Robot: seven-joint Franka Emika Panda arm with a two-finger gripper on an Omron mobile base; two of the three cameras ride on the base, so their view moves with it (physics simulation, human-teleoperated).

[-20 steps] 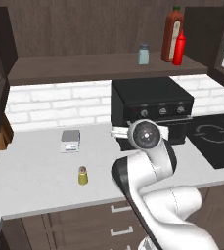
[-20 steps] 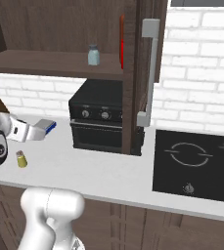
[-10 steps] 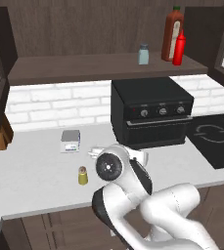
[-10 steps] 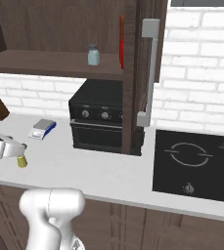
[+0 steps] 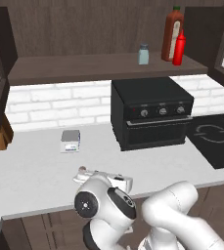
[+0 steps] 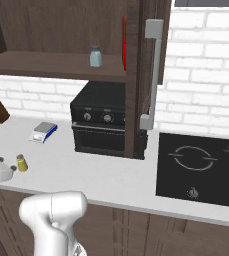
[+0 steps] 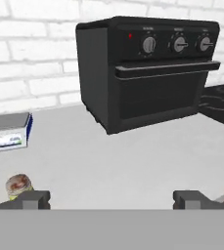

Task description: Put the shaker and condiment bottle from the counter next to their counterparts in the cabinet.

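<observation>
Yellow-olive cylindrical shaker stands on the white counter, just beside the spread, empty gripper's finger.

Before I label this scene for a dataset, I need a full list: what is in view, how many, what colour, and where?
shaker: one, yellow-olive with brownish cap, on the counter near its front edge
pale shaker: one, blue-grey with grey cap, on the cabinet shelf
condiment bottle: one, bright red, on the shelf beside the sauce bottle
sauce bottle: one, red-brown, tall, on the shelf
cabinet: one, dark brown wood, above the counter
toaster oven: one, black, on the counter against the brick wall
kitchen scale: one, grey and white, left of the oven
cooktop: one, black, set into the counter on the right
counter: one, white
pincer: one, dark fingertips, open, low over the counter near the shaker
</observation>
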